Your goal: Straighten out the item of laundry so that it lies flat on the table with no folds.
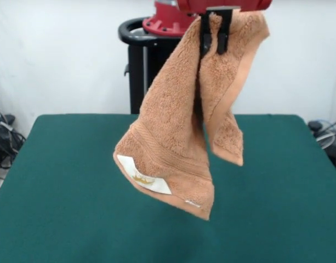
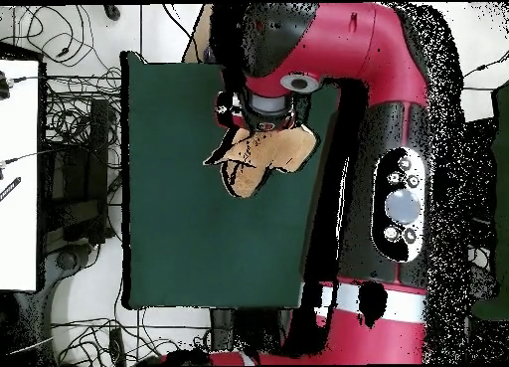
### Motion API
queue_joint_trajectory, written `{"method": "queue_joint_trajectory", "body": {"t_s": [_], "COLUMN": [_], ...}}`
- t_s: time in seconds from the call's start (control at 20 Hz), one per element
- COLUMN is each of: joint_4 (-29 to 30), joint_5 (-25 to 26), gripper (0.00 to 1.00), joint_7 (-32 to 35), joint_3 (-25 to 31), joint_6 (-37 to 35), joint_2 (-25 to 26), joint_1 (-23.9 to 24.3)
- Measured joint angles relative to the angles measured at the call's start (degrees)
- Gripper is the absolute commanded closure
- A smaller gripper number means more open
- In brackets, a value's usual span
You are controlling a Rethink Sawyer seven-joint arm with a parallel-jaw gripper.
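The peach-orange terry towel (image 1: pixel 176 126) hangs in folds from my gripper (image 1: pixel 215 34), high over the dark green table (image 1: pixel 58 181). The black fingers (image 1: pixel 225 30) are shut on the towel's upper edge. Its lower corner, with the white label and yellow mark (image 1: pixel 143 175), dangles well above the table's middle, clear of it. A shorter flap hangs to the right. In the overhead view the towel (image 2: pixel 268 154) shows under the red arm (image 2: pixel 328 45), which hides the gripper there.
The black pedestal (image 1: pixel 137 60) stands behind the table's far edge. Cables (image 1: pixel 3 137) lie on the floor to the left. In the overhead view a white desk (image 2: pixel 20 174) and cables (image 2: pixel 80 164) flank the table.
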State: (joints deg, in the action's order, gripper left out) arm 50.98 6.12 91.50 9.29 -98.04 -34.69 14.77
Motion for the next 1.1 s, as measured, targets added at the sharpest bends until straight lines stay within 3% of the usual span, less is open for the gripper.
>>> {"method": "queue_joint_trajectory", "body": {"t_s": [1.1], "joint_4": [1.7], "joint_5": [-1.71], "gripper": [0.0], "joint_7": [0.01], "joint_3": [-2.91], "joint_6": [1.7], "joint_2": [-5.86], "joint_1": [-0.52]}}
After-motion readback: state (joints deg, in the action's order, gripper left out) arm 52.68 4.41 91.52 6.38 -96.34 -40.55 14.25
